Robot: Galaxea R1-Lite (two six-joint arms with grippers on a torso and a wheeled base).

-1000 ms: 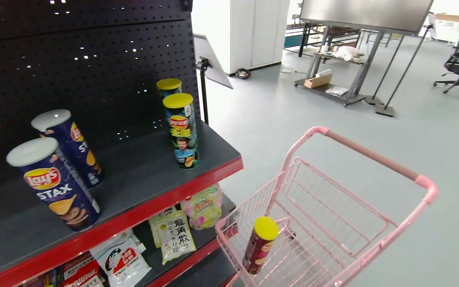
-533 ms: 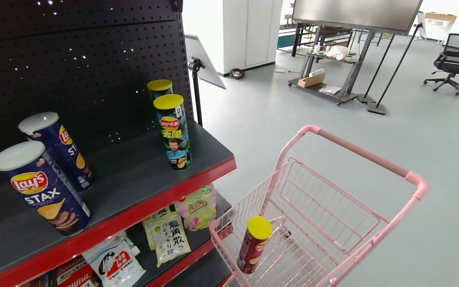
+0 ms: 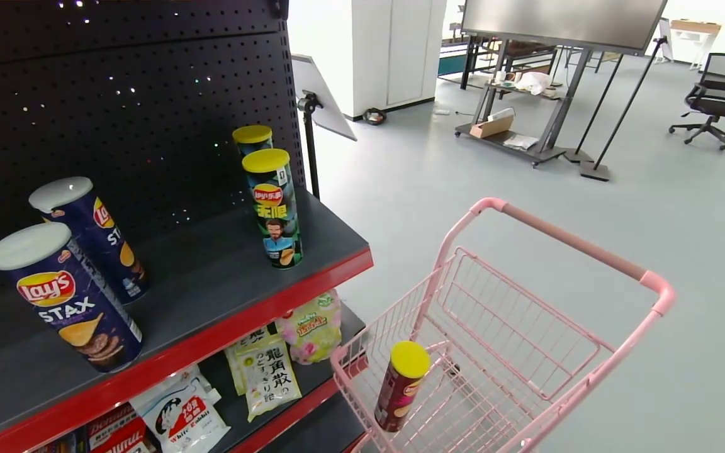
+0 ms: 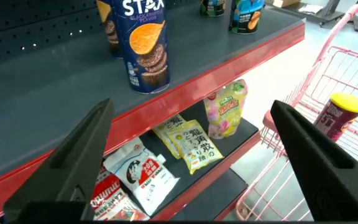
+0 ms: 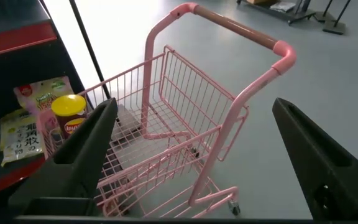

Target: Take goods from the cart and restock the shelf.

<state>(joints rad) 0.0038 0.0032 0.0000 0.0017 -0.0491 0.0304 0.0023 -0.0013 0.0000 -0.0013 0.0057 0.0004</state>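
A pink wire cart [image 3: 564, 236] stands right of the shelf [image 3: 211, 283]. In its basket a maroon chips can with a yellow lid [image 3: 402, 387] stands upright near the shelf side. It appears too as the can [image 4: 337, 115] and the can [image 5: 70, 118]. On the shelf's dark top stand two blue cans with white lids [image 3: 63, 296] and two teal cans with yellow lids [image 3: 274, 207]. My left gripper [image 4: 191, 174] hangs open in front of the shelf's red edge. My right gripper [image 5: 194, 168] hangs open above the cart [image 5: 229, 25], holding nothing.
Snack bags [image 3: 262, 371] lie on the lower shelf beside the cart's front. A black pegboard [image 3: 117, 94] backs the shelf. A tilted board on a pole [image 3: 321, 107], a wheeled screen stand [image 3: 526, 94] and an office chair [image 3: 712, 100] stand farther off on open grey floor.
The head camera shifted slightly a second ago, sliding the whole picture left. Since half a second ago nothing has moved; cans, cart and shelf keep their places.
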